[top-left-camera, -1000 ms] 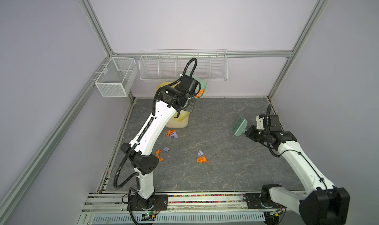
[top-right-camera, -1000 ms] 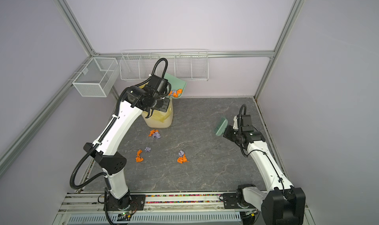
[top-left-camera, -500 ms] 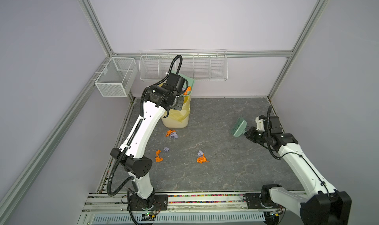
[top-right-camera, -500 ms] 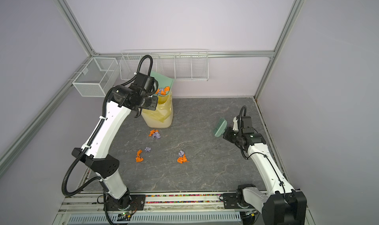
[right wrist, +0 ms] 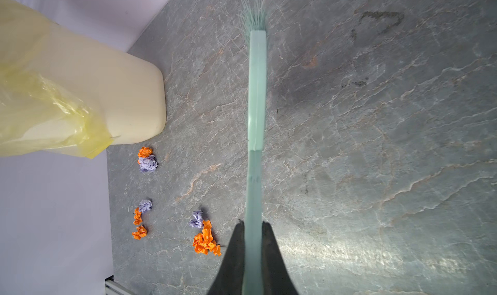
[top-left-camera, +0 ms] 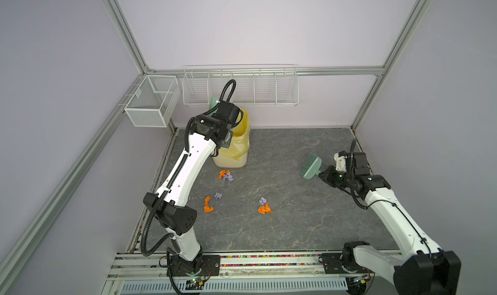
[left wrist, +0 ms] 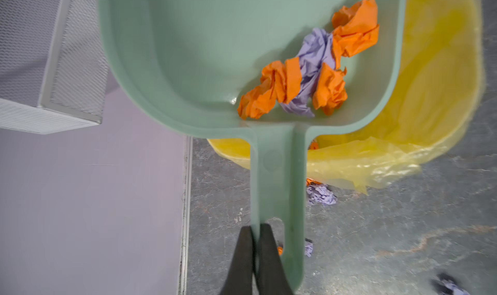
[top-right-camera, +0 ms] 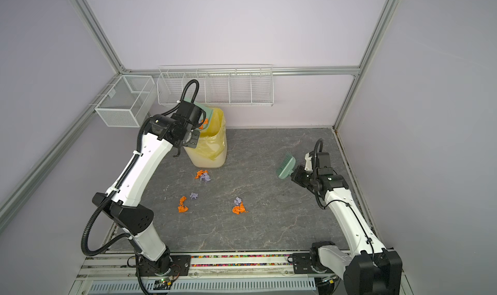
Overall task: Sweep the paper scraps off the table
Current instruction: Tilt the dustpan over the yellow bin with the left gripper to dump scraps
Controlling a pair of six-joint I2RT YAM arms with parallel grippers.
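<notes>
Several paper scraps (left wrist: 309, 73) sit in the dustpan (left wrist: 188, 51), pinched by its handle in the closed left gripper (left wrist: 255, 230) over the bin (top-left-camera: 243, 145) — tipping them in looks next — while more lie on the table (top-left-camera: 295, 231) and the right gripper (right wrist: 252, 223) clamps the brush (right wrist: 256, 92).

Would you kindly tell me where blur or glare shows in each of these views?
Left wrist view: the table streaks with motion blur, while the scraps in the dustpan look crisp. Right wrist view: glare whitens a patch of table beside the brush, whose handle is soft. Both top views: sharp, evenly lit, faint shadows.
</notes>
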